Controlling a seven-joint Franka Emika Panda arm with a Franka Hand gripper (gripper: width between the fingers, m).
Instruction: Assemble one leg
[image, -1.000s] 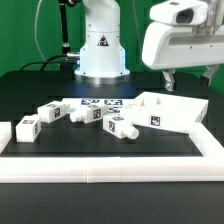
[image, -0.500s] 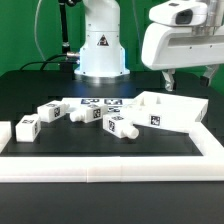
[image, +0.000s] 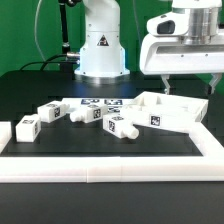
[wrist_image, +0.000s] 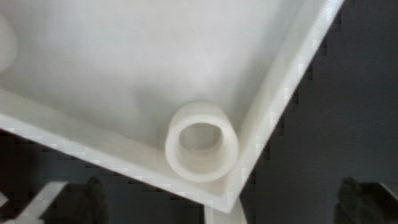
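Tool (image: 188, 88) hangs spread wide, holding nothing, above the tray-like tabletop (image: 172, 120) at the exterior view's right. One leg (image: 120, 126) lies on the desk (image: 35, 95), just beside the tabletop toward the exterior view's left.

Base column (image: 100, 62): glossy white, rounded, bulging shell, grey shading along sides. Black triangular mark (image: 101, 42) on front, detail too small to read. Black cables (image: 65, 30) beside column on exterior view's left. Wrist block (image: 185, 50): white, boxy, rounded corners, darker grey underside. Pale rounded housing (image: 196, 10) on top of block. Claw (image: 189, 84): two thin grey fingers (image: 166, 82) under white block. Wrist view: fingertips (wrist_image: 50, 200) dark, blurred, no screws or markings discernible.
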